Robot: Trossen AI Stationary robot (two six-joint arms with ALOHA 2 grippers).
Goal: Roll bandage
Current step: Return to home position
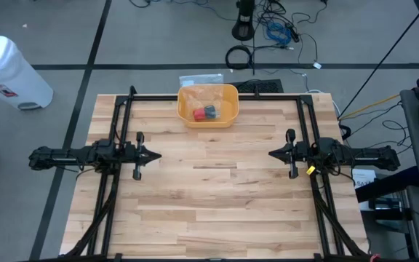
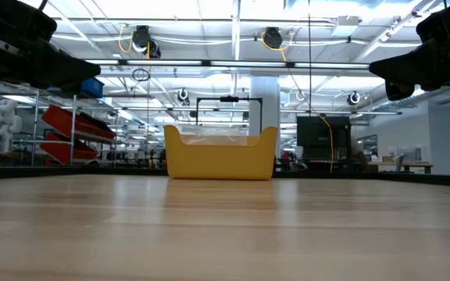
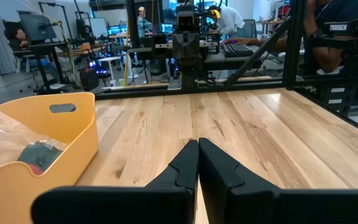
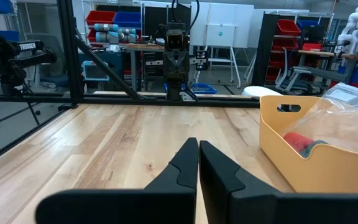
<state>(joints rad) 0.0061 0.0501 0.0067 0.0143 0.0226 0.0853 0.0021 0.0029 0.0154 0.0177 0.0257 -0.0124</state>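
Observation:
A yellow bin (image 1: 182, 109) stands at the middle of the table's far edge; it also shows in the low view (image 2: 221, 160) and in both wrist views (image 3: 73, 134) (image 4: 278, 143). Inside it, in a clear plastic bag (image 1: 204, 94), lie a red thing (image 1: 199, 113) and a dark thing (image 1: 210, 111). I cannot tell whether either is the bandage. My left gripper (image 1: 157, 154) (image 3: 198, 142) hangs shut above the table's left side, pointing level toward the right. My right gripper (image 1: 271, 153) (image 4: 198, 142) mirrors it on the right side, shut too. Both hold nothing.
A black frame (image 1: 217, 97) runs along the table's far edge and down both sides, under the arms. The wooden tabletop (image 1: 209, 196) stretches between the two grippers and toward the near edge. Cables and a keyboard (image 1: 260, 86) lie beyond the far edge.

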